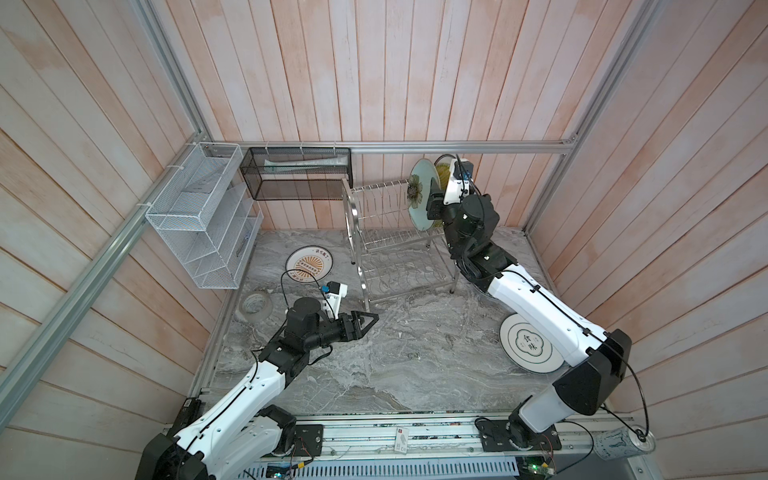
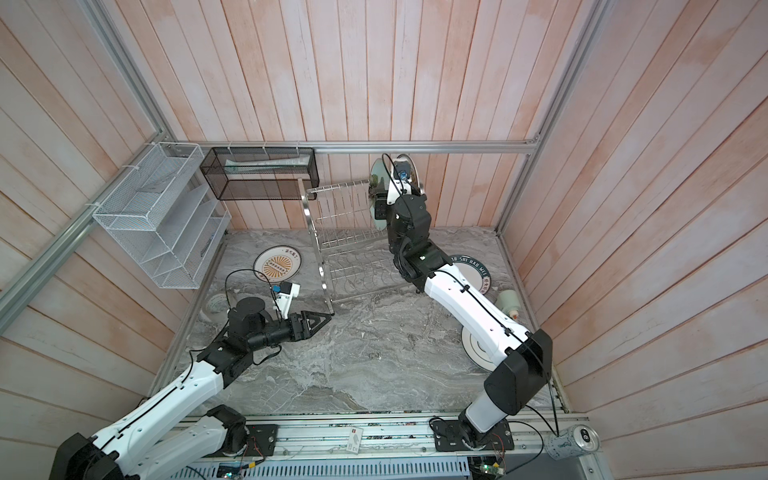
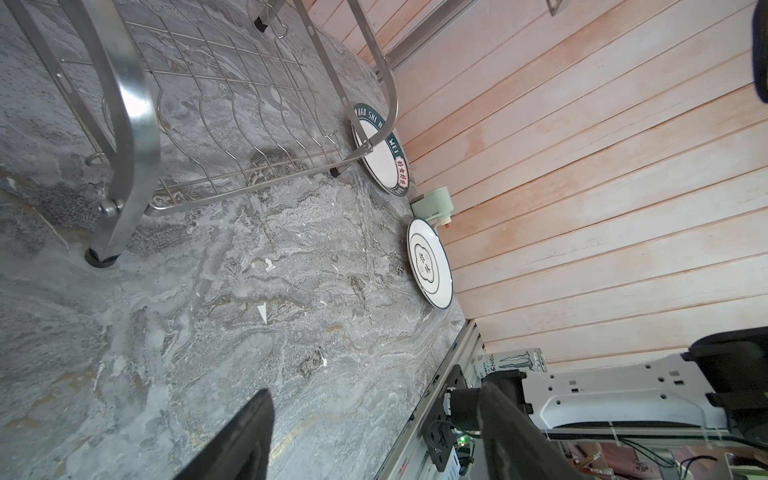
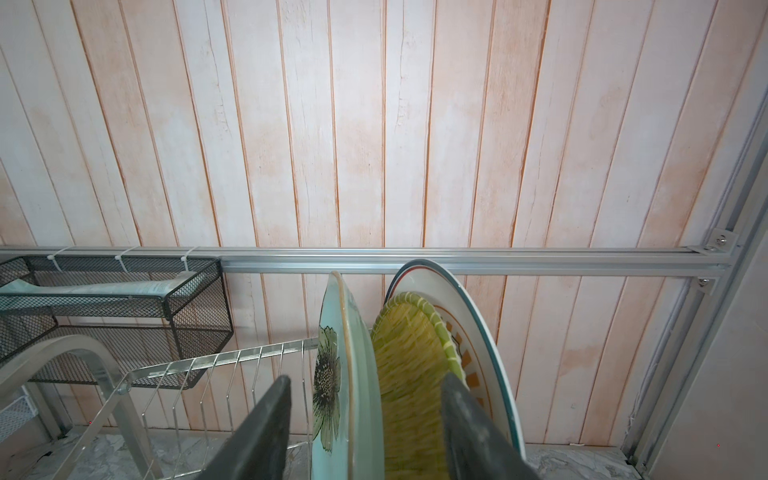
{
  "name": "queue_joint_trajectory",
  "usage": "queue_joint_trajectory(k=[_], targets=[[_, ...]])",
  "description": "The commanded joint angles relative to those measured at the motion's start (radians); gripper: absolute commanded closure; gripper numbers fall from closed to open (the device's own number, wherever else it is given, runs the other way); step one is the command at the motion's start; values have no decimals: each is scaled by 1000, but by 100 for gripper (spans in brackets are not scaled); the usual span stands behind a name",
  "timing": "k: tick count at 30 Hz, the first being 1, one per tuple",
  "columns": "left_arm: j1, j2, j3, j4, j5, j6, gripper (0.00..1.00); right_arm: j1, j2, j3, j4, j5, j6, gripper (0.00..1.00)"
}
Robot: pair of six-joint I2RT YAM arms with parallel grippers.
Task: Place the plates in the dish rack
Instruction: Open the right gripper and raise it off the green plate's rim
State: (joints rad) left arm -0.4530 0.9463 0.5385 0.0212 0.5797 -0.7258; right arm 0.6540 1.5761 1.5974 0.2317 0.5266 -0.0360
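Observation:
The dish rack (image 1: 353,224) (image 2: 308,208) (image 3: 133,104) (image 4: 232,357) stands at the back of the marble top. On edge in its upper tier are a pale green flower plate (image 1: 419,195) (image 4: 332,374), a yellow woven-look plate (image 1: 442,170) (image 4: 407,353) and a white orange-sunburst plate (image 4: 478,332). My right gripper (image 1: 432,199) (image 4: 368,378) is open, its fingers astride the green plate's rim with a gap on the flower side. Flat on the table lie another sunburst plate (image 1: 309,264) (image 2: 277,264), a cloud-outline plate (image 1: 525,343) (image 3: 428,262) and a lettered green-rim plate (image 2: 478,270) (image 3: 380,153). The left gripper (image 1: 365,322) (image 3: 374,392) hovers open and empty near the rack's front leg.
A grey tape roll (image 1: 255,305) lies at the table's left edge. A white mesh organizer (image 1: 199,216) and a black mesh basket (image 1: 297,174) hang on the walls. A pale green cup (image 2: 509,301) (image 3: 434,203) lies by the right wall. A can (image 2: 571,440) sits beside the right arm's base.

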Motion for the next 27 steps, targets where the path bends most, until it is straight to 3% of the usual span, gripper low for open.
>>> queue_joint_trajectory(k=[1, 15, 27], targets=[[-3, -10, 22, -7, 5, 14, 22, 10, -45, -26, 20, -26, 20, 40], [-4, -58, 26, -45, -51, 27, 22, 9, -239, -187, 35, -144, 80, 38], [0, -2, 104, -170, -186, 74, 21, 9, -542, -598, 10, -155, 248, 38]])
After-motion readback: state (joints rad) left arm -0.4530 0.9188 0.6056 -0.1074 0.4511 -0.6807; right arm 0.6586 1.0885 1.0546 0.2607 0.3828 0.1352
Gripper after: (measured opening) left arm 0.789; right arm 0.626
